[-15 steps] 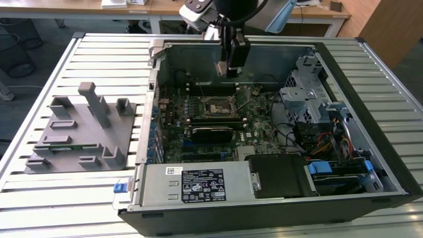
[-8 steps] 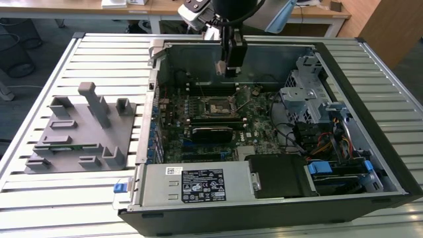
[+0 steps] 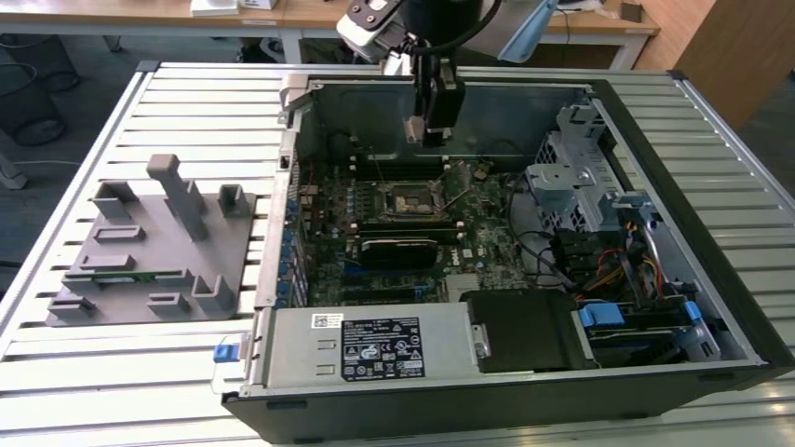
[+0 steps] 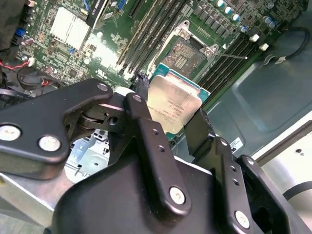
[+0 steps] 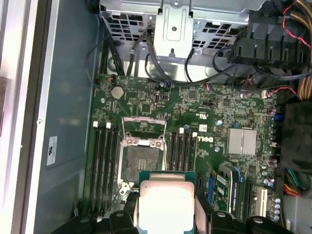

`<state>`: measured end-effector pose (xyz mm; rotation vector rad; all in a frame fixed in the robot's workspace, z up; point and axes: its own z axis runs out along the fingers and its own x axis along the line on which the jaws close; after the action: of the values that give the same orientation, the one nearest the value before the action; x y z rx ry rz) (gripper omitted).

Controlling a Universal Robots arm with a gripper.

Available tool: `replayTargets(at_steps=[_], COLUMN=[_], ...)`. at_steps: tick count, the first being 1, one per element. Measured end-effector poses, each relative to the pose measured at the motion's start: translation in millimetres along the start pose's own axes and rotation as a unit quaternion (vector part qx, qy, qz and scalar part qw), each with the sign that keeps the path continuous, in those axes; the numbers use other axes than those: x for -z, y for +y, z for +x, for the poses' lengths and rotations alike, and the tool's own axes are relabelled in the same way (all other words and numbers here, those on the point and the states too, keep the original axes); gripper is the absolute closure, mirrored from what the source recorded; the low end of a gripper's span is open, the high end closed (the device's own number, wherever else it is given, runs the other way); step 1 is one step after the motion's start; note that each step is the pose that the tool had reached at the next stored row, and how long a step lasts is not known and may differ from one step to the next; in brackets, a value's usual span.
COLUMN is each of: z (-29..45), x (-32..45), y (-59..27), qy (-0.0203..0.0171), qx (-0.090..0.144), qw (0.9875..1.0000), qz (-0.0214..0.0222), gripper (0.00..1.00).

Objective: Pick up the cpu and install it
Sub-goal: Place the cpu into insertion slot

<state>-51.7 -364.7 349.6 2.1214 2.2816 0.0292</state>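
Observation:
The cpu (image 4: 171, 103) (image 5: 164, 201) is a flat square chip with a shiny silver top and a thin green rim, held between my black fingers (image 4: 146, 131) in both wrist views. My gripper (image 3: 434, 138) is shut on it and hangs over the open computer case, above and a little behind the socket. The socket (image 3: 407, 198) (image 5: 142, 157) (image 4: 184, 55) sits on the green motherboard with its metal frame swung open and its square bed bare. The cpu is held clear of the board, not touching the socket.
Memory slots (image 5: 105, 161) flank the socket on both sides. A drive cage (image 3: 569, 177) and cable bundles (image 3: 606, 261) fill the case on the exterior view's right. A grey parts fixture (image 3: 149, 251) stands on the slatted table at the exterior view's left. The power supply (image 3: 367, 346) sits at the front.

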Motion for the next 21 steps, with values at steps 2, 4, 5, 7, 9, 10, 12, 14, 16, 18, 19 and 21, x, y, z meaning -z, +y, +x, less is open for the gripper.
replayTargets(at_steps=[2, 4, 5, 7, 9, 10, 12, 14, 16, 18, 19, 21], z=[0.0, 0.0, 0.0, 0.0, 0.0, 0.0, 0.0, 0.0, 0.1, 0.1, 0.1, 0.1], x=[-0.7, -1.3, -1.7, -2.6, -3.3, -3.9, -5.4, -7.0, -8.7, -10.7, -11.7, -13.8], y=[0.0, 0.0, -0.1, -0.1, -0.1, -0.1, -0.2, -0.2, -0.3, -0.3, -0.4, -0.4], qy=[0.0001, 0.0001, 0.0001, 0.0001, 0.0001, 0.0001, 0.0001, 0.0001, 0.0001, 0.0001, 0.0000, 0.0001], qx=[0.001, 0.001, 0.001, 0.001, 0.001, 0.001, 0.001, 0.001, 0.001, 0.001, 0.001, 0.001], qw=[1.0000, 1.0000, 1.0000, 1.0000, 1.0000, 1.0000, 1.0000, 1.0000, 1.0000, 1.0000, 1.0000, 1.0000], qz=[0.0000, 0.0000, -0.0001, -0.0002, -0.0002, -0.0002, -0.0002, -0.0002, -0.0002, -0.0002, -0.0002, -0.0002], gripper=[0.46, 0.46, 0.46, 0.46, 0.46, 0.46, 0.46, 0.46, 0.46, 0.46, 0.46, 0.46])
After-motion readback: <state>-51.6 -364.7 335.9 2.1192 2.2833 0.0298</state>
